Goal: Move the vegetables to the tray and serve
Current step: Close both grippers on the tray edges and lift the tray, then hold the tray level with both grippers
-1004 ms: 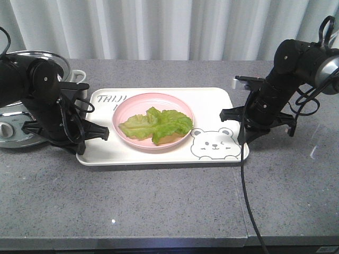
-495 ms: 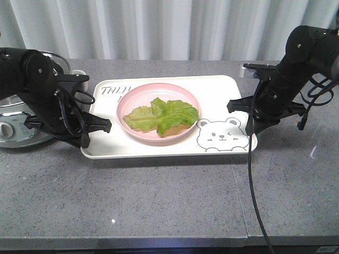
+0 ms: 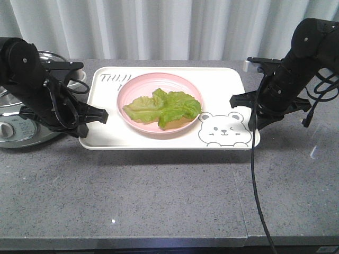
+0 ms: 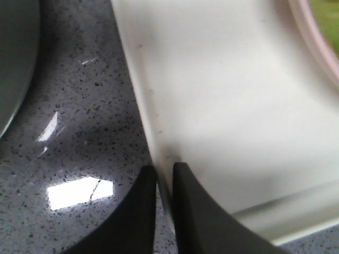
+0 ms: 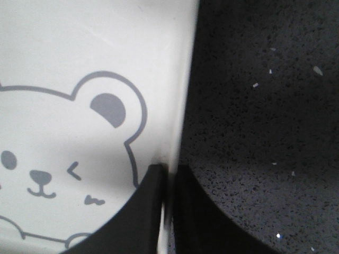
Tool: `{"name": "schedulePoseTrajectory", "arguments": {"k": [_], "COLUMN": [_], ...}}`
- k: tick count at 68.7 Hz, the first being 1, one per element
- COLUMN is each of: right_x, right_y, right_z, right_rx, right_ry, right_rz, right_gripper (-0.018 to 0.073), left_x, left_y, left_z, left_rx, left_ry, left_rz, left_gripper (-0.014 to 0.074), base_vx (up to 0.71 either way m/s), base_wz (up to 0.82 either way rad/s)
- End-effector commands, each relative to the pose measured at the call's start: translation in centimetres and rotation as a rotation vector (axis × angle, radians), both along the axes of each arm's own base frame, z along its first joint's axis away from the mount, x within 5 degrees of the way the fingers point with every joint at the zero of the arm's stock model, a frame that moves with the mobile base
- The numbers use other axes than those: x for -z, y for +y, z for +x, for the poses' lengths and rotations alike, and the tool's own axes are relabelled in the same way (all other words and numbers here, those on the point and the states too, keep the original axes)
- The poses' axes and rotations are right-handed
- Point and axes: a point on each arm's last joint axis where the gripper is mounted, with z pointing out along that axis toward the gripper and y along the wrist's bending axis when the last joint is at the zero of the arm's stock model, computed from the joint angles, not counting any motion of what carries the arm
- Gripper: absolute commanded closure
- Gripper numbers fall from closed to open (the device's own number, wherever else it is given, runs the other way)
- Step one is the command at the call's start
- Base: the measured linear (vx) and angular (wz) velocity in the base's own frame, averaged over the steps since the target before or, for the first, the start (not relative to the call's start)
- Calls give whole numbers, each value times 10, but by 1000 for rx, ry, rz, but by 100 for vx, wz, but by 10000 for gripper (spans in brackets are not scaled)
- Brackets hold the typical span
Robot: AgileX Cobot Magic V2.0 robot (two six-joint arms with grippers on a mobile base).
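Observation:
The cream-white tray [image 3: 106, 135] hangs above the grey counter, held at both short ends. On it stands a round pink plate [image 3: 130, 87] with the green lettuce vegetables [image 3: 164, 108] lying in it. My left gripper [image 3: 94, 117] is shut on the tray's left rim [image 4: 139, 79], one finger outside and one inside the edge. At the opposite end my right gripper [image 3: 241, 100] is shut on the right rim [image 5: 183, 95], beside the winking bear drawing [image 5: 58, 153]. A corner of the pink plate [image 4: 312, 39] shows in the left wrist view.
A silver cooker with a lid [image 3: 16, 129] sits at the far left of the counter, close behind my left arm. A black cable [image 3: 253, 174] hangs from the right arm down across the counter. White curtains close off the back.
Both arms have lifted the tray off the counter and carried it upward and slightly right. The plate and lettuce rode along without shifting.

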Motion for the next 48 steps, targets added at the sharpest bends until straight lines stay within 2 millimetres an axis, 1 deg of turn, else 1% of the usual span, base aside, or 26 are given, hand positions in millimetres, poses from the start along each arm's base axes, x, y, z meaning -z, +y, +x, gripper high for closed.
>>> {"name": "schedulePoseTrajectory", "arguments": {"k": [1,20,48], "right_x": [-41,-55,-55], "right_y": [16,15,15], "right_z": [-17,-23,-23], "right_rx": [-38,-38,-41], "right_ry": [-59,-104,-100], "right_rz": [132,136,135], "right_gripper": [564,564,564], "left_x": [-43,-45,-45], "left_y": [-17,-17,-17], "left_z": [-8,-8,-8], "left_rx": [20,20,20], "left_ry": [-167,-175,-175], "left_rz": [-171,-173,-173], "left_gripper": [605,604,604], "base_vx": [0,0,0], "base_wz": [0,0,0]}}
